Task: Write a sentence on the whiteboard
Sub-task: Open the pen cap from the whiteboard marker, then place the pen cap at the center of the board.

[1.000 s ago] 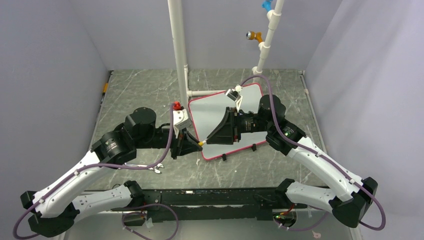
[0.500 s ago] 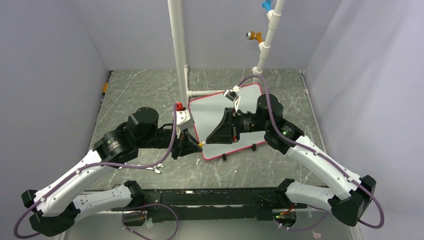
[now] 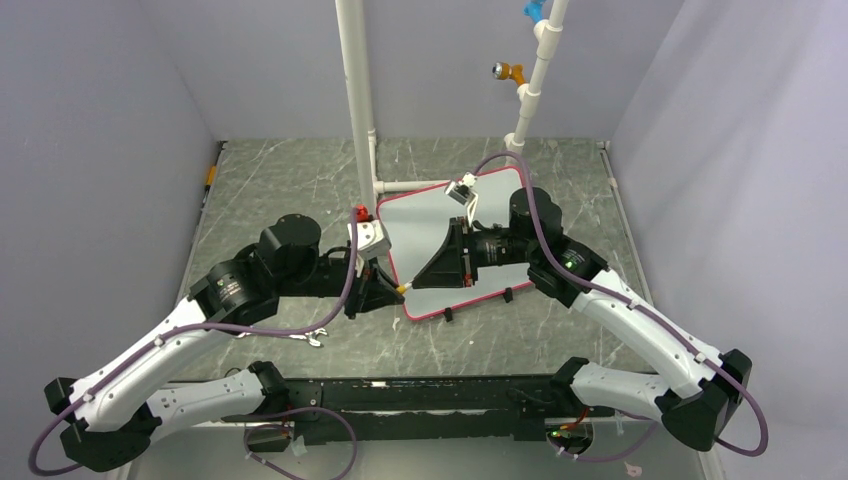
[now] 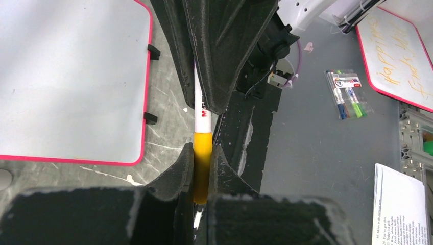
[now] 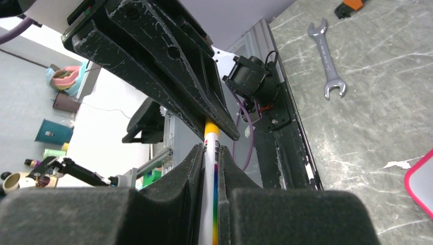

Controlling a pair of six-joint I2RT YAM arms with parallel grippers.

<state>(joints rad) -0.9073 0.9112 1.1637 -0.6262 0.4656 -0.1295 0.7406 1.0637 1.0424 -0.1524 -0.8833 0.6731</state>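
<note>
The whiteboard point(image 3: 415, 232) lies flat on the table, white with a red-pink rim, and its face is blank; no sentence shows on it. It also shows in the left wrist view point(image 4: 71, 76). The two grippers meet tip to tip over its near left corner, holding one marker point(image 3: 402, 288) between them. My left gripper point(image 4: 202, 150) is shut on the marker's yellow cap point(image 4: 202, 153). My right gripper point(image 5: 210, 150) is shut on the white barrel point(image 5: 211, 173) with its rainbow stripe. Cap and barrel look joined.
Two black clips point(image 3: 448, 315) sit on the board's near edge. A wrench point(image 3: 310, 337) lies on the table near the left arm. White pipes point(image 3: 357, 100) rise behind the board. Off the table, another board with orange writing point(image 4: 398, 56) and a marker pack point(image 4: 346, 92) show below.
The left wrist has shifted slightly right and the right wrist slightly left. The left gripper stays shut on the marker, and the right has just closed on it.
</note>
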